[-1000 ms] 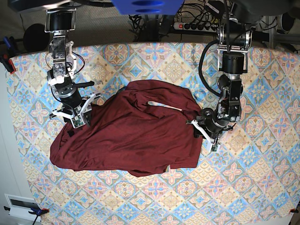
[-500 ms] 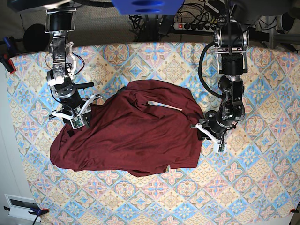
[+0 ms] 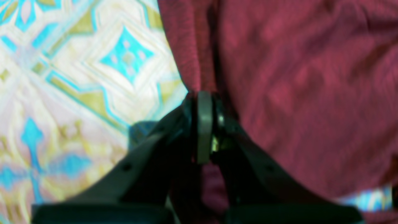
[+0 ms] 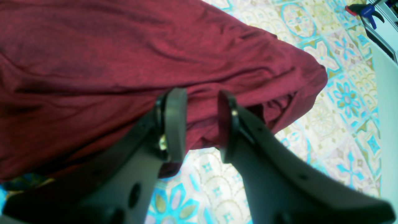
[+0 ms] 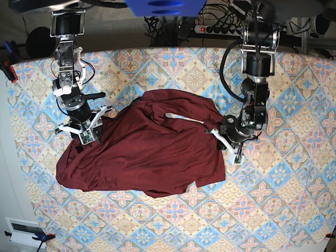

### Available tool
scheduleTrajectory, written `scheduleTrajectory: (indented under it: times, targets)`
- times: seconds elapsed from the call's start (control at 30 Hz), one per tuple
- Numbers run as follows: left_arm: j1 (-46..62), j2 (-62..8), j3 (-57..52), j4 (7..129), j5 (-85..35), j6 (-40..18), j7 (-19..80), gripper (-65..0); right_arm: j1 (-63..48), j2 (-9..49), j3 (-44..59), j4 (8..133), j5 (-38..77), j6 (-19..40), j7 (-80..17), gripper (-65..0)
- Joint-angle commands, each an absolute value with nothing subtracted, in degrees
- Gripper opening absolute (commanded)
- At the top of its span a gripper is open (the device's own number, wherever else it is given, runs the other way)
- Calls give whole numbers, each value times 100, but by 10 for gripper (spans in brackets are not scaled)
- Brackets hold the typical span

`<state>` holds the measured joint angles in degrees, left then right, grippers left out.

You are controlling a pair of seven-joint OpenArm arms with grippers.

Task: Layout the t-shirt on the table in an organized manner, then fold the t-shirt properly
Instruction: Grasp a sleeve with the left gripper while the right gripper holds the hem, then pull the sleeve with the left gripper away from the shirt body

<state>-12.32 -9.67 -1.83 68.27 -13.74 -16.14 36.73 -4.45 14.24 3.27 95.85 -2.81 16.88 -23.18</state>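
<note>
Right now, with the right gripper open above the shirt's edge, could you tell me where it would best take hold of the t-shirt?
Probably the bunched edge of the t-shirt just ahead of the right gripper, approached from the bare table side. There the fabric lies in raised folds ending at a free edge, giving the open jaws something to pinch. The left gripper is already shut on the opposite edge.

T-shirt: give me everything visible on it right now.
The t-shirt is plain dark maroon soft knit, no print, lying crumpled and unfolded mid-table with folds and creases across the top. The left gripper is shut on an edge fold at its side; the right gripper hangs part open above the opposite edge without touching it. A pale strip shows near the collar.
</note>
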Motion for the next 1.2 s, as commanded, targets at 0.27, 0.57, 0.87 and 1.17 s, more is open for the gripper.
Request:
scheduleTrajectory:
  times: [0.27, 0.57, 0.87, 1.17]
  targets:
    - [989, -1086, -1332, 10211, -1358, -1622, 4532, -650, -365, 1481, 356, 9710, -242, 1666, -2167, -489]
    - [2607, -1086, -1560, 11512, -1367, -1622, 4505, -650, -365, 1481, 40, 9710, -242, 1666, -2167, -489]
    - [2976, -1086, -2105, 11521, -1473, -1622, 4541, -624, -374, 1481, -101, 9710, -242, 1666, -2167, -489]
    - [2484, -1613, -2475, 11644, -3116, -1622, 6149, -361, -673, 1481, -57, 10000, -136, 1666, -2607, -488]
